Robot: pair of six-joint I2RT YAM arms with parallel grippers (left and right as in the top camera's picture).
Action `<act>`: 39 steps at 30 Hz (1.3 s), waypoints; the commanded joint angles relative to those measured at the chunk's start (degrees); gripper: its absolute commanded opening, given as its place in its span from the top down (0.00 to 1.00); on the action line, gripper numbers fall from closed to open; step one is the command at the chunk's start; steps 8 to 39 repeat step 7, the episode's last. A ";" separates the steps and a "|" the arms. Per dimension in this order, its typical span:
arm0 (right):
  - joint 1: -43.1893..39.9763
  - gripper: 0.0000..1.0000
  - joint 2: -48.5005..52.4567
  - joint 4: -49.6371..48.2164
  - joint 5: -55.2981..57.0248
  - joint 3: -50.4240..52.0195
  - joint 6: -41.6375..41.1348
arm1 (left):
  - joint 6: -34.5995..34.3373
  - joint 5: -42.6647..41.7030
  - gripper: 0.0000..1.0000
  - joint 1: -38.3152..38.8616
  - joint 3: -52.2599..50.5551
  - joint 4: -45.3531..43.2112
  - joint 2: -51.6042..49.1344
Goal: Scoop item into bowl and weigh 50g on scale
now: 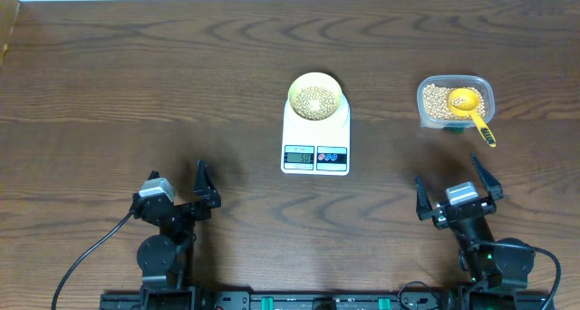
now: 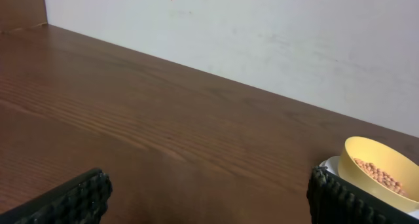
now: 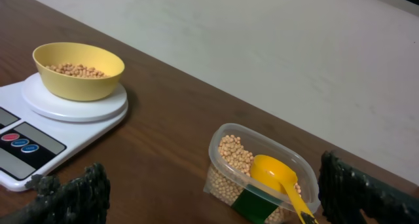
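Observation:
The pale yellow bowl sits on the white scale at the table's middle, with tan beans in it. More beans fill a clear plastic container to the right, where a bright yellow scoop rests with its handle over the rim. My left gripper stands open near the front left, empty. My right gripper stands open at the front right, empty, short of the container.
The scale's display and three round buttons face the front edge. A pale wall runs behind the brown wooden table. Cables trail from both grippers' wrists at the front.

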State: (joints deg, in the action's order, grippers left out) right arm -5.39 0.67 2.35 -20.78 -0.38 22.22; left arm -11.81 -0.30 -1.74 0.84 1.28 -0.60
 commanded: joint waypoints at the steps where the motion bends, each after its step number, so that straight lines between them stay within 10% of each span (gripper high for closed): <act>1: -0.20 0.01 -0.37 0.28 0.28 0.07 0.59 | 0.11 0.79 0.03 -0.20 -0.61 2.84 0.37; 39: -0.20 0.01 -0.37 0.28 0.28 0.07 0.59 | 0.11 0.79 0.02 -0.20 -0.61 2.84 0.37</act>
